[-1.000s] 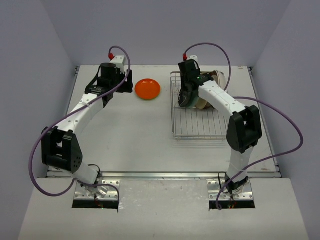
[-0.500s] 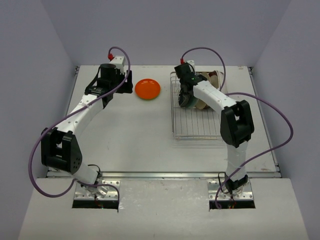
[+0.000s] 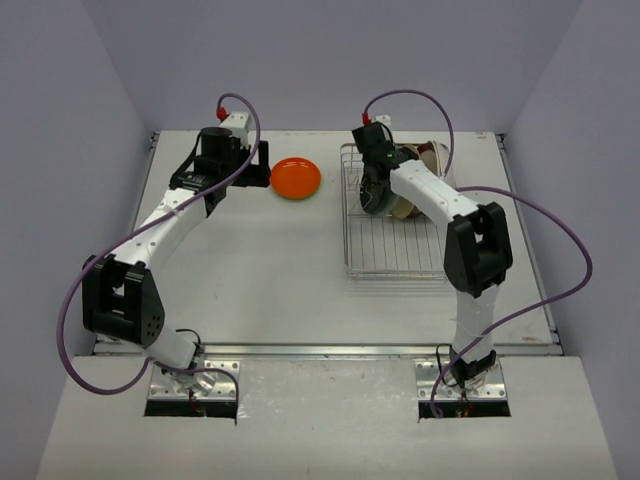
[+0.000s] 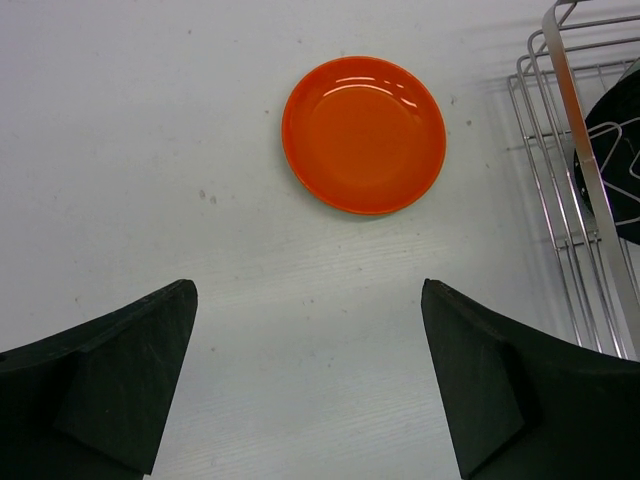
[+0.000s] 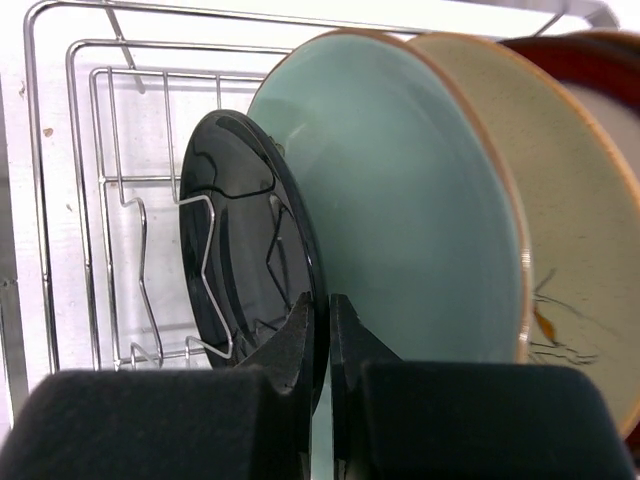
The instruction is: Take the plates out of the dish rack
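The silver dish rack (image 3: pixel 395 255) stands at the table's right. In it, on edge, are a black plate (image 5: pixel 235 230), a pale teal plate (image 5: pixel 400 200), a cream plate (image 5: pixel 560 230) and a brown-rimmed plate (image 5: pixel 590 60). My right gripper (image 5: pixel 321 300) is shut on the black plate's rim, one finger on each face. An orange plate (image 4: pixel 363 133) lies flat on the table left of the rack. My left gripper (image 4: pixel 308 290) hovers open over bare table just short of the orange plate, holding nothing.
The rack's raised rim (image 4: pixel 565 100) and the black plate (image 4: pixel 615 150) show at the right edge of the left wrist view. Grey walls close in the table at the back and on both sides. The rack's near half holds no plates.
My right gripper has closed from half open onto the black plate's rim, and its arm shifted slightly. The left gripper's jaws have spread wider. The orange plate has not moved.
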Robot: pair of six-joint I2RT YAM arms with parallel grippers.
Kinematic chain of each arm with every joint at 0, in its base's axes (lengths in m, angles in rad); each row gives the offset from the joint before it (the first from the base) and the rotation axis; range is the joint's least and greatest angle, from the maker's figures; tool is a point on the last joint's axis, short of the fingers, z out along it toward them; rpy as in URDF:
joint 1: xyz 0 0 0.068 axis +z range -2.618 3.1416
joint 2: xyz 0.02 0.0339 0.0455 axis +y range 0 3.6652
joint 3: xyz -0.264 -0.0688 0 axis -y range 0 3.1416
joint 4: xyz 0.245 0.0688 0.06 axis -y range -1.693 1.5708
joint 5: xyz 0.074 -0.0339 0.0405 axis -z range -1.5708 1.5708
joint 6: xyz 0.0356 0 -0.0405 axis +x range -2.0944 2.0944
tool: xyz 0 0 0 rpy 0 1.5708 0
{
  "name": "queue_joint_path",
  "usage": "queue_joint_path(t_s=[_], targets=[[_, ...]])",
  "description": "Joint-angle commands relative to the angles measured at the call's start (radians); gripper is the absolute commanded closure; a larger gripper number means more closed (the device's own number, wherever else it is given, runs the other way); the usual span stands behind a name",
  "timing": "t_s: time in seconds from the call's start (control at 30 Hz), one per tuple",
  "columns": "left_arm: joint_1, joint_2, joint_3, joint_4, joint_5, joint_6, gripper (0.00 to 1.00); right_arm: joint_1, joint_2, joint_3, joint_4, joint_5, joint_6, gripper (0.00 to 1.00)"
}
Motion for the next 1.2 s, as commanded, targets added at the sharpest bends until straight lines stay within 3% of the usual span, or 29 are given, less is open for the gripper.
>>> queue_joint_path(t_s=[0.0,0.23,0.33,0.4,0.57,0.77,1.0,1.07,1.17], targets=[[-0.009,0.02,0.062,-0.003,0.016,0.005,0.02,0.011,-0.135,0.077,0.104,0.03,-0.079,1.0],[-0.005,0.025,0.102,-0.009,0.049,-0.008,0.0,0.026,-0.238,0.088,0.218,0.036,-0.196,1.0],[0.005,0.008,0.105,0.002,0.157,-0.008,0.0,0.026,-0.288,0.077,0.234,-0.035,-0.225,1.0],[0.025,-0.021,0.091,0.041,0.413,0.002,0.01,0.026,-0.335,0.079,0.191,-0.204,-0.216,1.0],[0.036,-0.059,0.058,0.122,0.626,-0.082,0.05,0.026,-0.405,0.004,0.167,-0.555,-0.131,1.0],[0.039,-0.037,0.073,0.133,0.756,-0.158,0.23,0.026,-0.419,-0.016,0.146,-0.835,-0.062,1.0],[0.042,-0.012,0.074,0.133,0.825,-0.192,0.37,0.026,-0.403,-0.022,0.142,-0.978,-0.014,1.0],[0.048,-0.004,0.063,0.154,0.858,-0.219,0.45,0.026,-0.398,-0.026,0.146,-0.99,-0.001,1.0],[0.064,0.02,0.053,0.188,0.902,-0.264,0.65,0.026,-0.396,-0.039,0.15,-0.989,0.008,1.0]])
